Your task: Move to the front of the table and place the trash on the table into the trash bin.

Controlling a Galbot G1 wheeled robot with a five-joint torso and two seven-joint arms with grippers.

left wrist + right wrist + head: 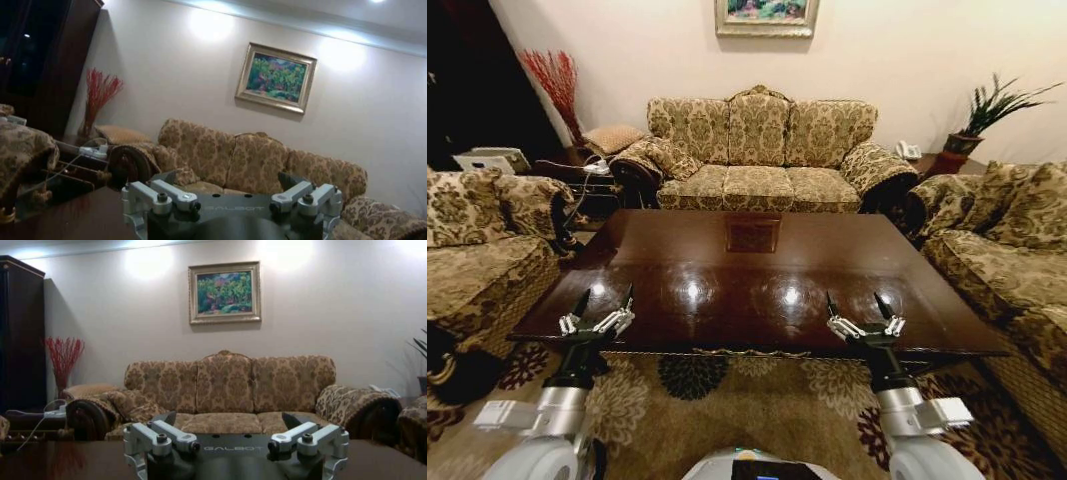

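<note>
One table [757, 270]; two claws spread: left claw [605, 297], right claw [858, 301].

**Gold brocade, dark wood**

The glossy rectangular wooden table [757, 275] is deep reddish brown. The three-seat fabric sofa [762, 150] wears gold-and-tan floral brocade. The floor carpet [757, 400] is beige with dark maroon flowers. The dried twigs [552, 75] are red.

"galbot" is printed on the left gripper [230, 192] and right gripper [230, 432].

Left gripper [230, 187] with jaws spread apart, above dark glossy surface [73, 220]; patterned sofa [253, 165], framed painting [277, 77], red twigs [100, 92] beyond.
</note>
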